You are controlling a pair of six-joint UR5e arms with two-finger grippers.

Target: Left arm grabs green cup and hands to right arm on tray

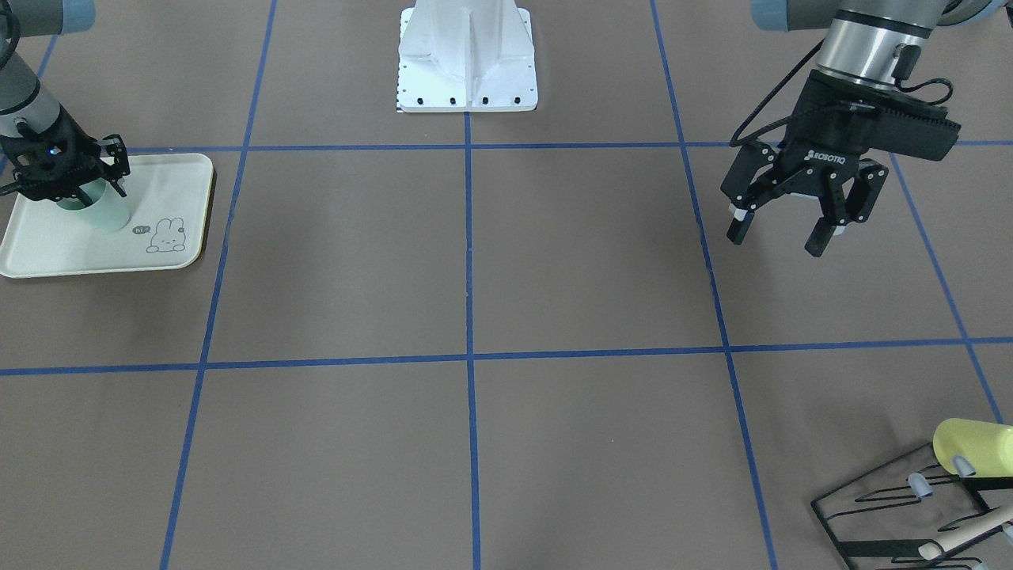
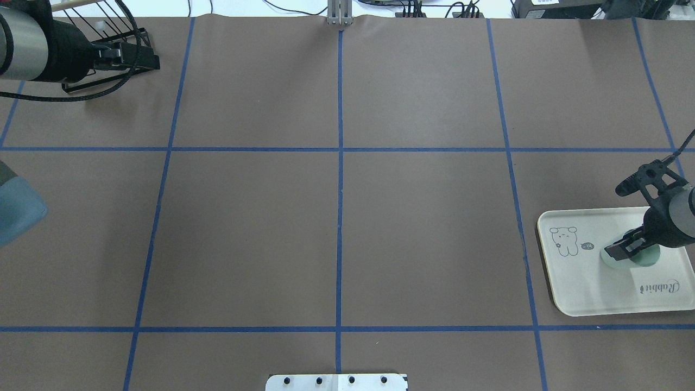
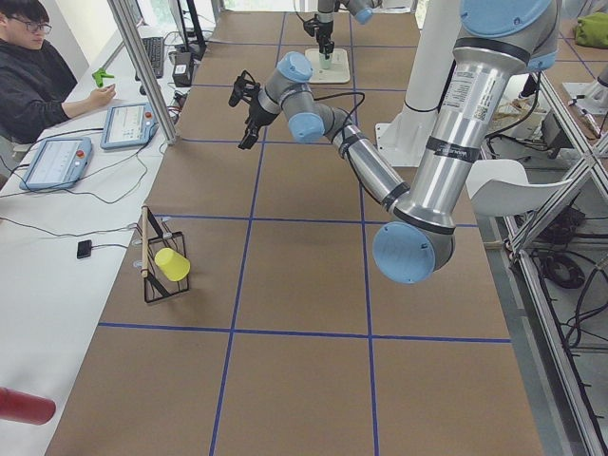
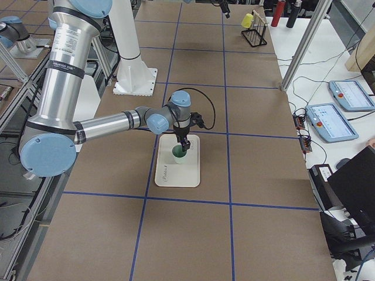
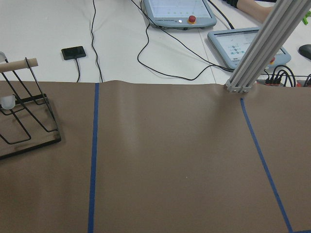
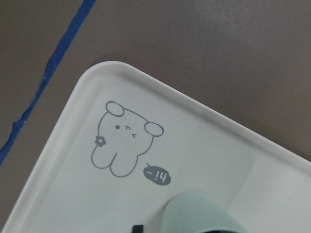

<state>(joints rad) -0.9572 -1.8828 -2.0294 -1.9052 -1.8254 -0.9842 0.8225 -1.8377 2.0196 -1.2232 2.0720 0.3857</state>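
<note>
The green cup [image 1: 107, 212] stands upright on the cream rabbit tray [image 1: 174, 198] at the robot's right end of the table. My right gripper [image 1: 83, 190] comes down from above and is opening at the cup's rim. This also shows in the overhead view, with the gripper [image 2: 630, 250], the cup [image 2: 646, 256] and the tray [image 2: 586, 288]. The right wrist view shows the cup's body [image 6: 204, 213] beside the bunny drawing on the tray [image 6: 73, 170]. My left gripper [image 1: 783, 229] is open and empty. It hangs above bare table far from the tray.
A black wire rack [image 1: 894, 507] holds a pale yellow cup [image 1: 973, 447] at the far corner on the left arm's side. The rack also shows in the left wrist view [image 5: 29, 121]. The white robot base [image 1: 467, 63] stands mid-table. An operator [image 3: 38, 66] sits beyond the table.
</note>
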